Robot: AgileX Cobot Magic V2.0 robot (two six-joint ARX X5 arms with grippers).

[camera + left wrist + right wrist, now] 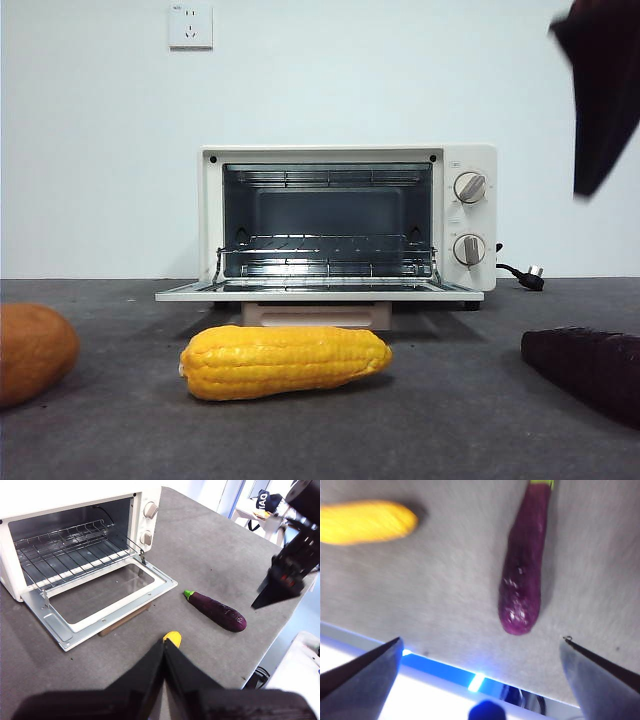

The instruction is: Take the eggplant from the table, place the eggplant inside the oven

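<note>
Eggplant (216, 610) whole from left wrist — front view cropped.

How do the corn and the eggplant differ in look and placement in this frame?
The corn is bright yellow with rows of kernels; the eggplant is dark purple with a green stem end. The corn lies in front of the oven and its open door; the eggplant lies off to the door's side, below the open right gripper. Both lie flat on the grey table, untouched.
</note>
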